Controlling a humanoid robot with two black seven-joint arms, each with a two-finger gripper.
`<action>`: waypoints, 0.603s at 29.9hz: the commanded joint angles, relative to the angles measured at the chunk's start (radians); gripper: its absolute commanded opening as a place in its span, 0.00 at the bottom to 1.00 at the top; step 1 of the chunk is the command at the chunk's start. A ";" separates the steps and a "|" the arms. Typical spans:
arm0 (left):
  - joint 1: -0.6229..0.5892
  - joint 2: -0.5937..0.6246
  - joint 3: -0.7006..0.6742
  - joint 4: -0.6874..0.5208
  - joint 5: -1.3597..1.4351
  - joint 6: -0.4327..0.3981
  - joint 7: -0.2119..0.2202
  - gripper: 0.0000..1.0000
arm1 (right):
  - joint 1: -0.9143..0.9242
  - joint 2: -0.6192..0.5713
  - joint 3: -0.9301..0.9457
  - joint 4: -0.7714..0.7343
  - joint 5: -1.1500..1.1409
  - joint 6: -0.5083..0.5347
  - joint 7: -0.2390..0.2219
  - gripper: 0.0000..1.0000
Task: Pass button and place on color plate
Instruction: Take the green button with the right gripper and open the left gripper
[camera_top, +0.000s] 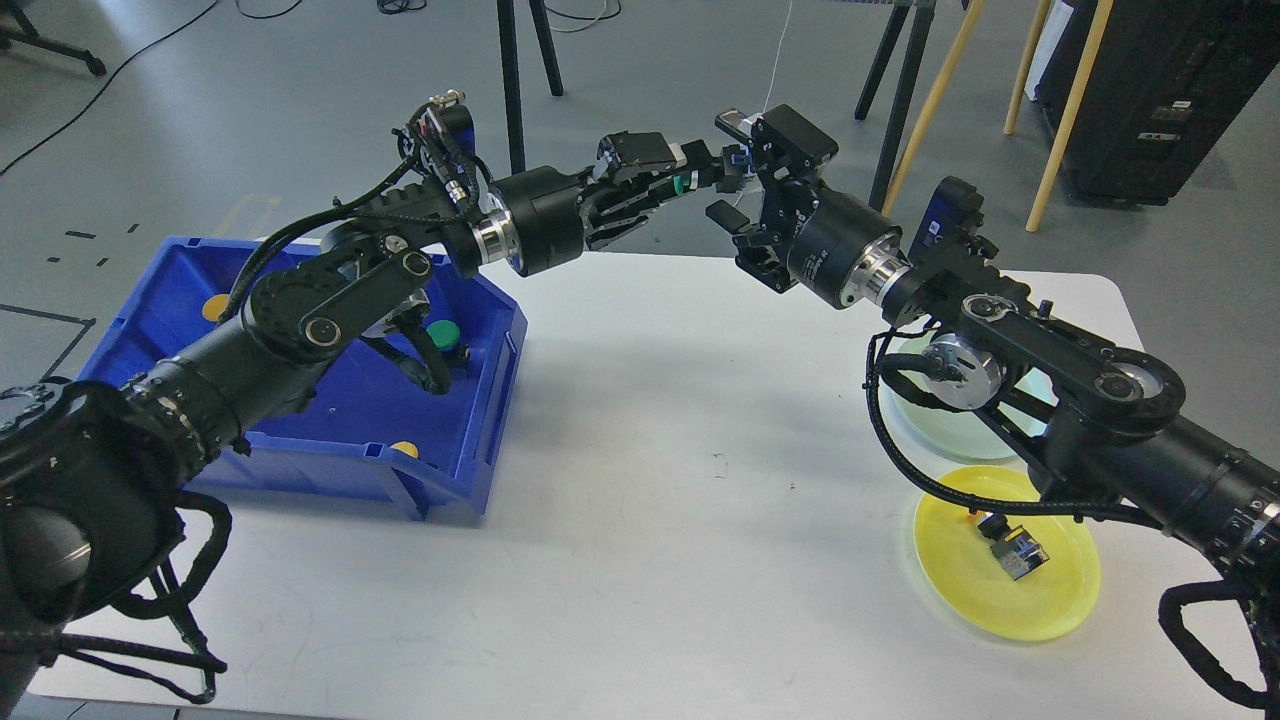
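A green button (683, 184) is showing between black arms. A blue bin (470, 420) is holding green (441, 333) and yellow buttons (405, 449); the tabletop (650, 480) is showing white, one plate (1040, 600) yellow.

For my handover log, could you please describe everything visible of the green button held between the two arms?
The small green plastic button shows as a rounded green cap with a dark and blue body, held in mid-air above the white table's far edge. The left gripper is shut on it; the right gripper faces it from the opposite side, wide open.

Table middle (700, 450): bare, open passage.
Left: blue bin (480, 400) walls block (buttons inside).
Right: yellow plate (1060, 600), under the arm.
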 joint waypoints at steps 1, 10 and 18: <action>0.000 -0.003 0.000 0.020 -0.006 0.000 0.000 0.18 | -0.002 -0.005 0.003 0.003 0.000 -0.003 0.000 0.69; 0.000 -0.006 0.000 0.028 -0.019 0.000 0.000 0.18 | -0.001 -0.003 0.002 0.004 -0.002 0.000 0.006 0.26; 0.000 -0.006 0.000 0.028 -0.021 0.000 0.000 0.19 | -0.007 0.004 0.002 0.006 -0.006 -0.032 0.008 0.01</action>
